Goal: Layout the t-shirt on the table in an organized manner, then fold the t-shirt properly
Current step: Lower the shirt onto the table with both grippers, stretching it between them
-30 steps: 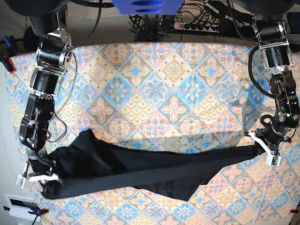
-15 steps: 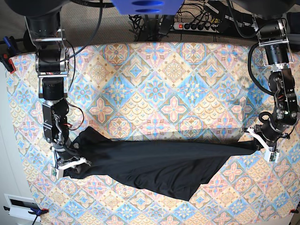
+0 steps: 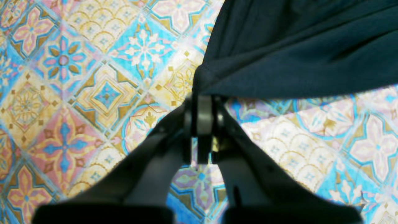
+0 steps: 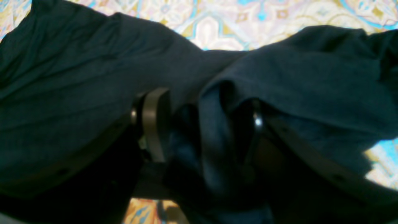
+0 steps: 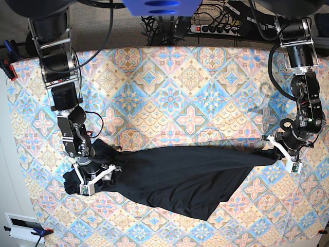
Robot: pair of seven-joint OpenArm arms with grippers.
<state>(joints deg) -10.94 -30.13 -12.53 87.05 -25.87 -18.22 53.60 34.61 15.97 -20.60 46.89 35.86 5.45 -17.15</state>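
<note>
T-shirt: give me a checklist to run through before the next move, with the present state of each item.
1. Left pincer clamped on the t-shirt corner: ok.
2. Right pincer open: ok, jaws stand apart.
3. Right pincer free of cloth: not ok, a fold lies between the jaws.
4. T-shirt laid out flat: not ok, bunched and stretched into a band.
5. T-shirt fully on the table: not ok, the left pincer holds a corner up.
</note>
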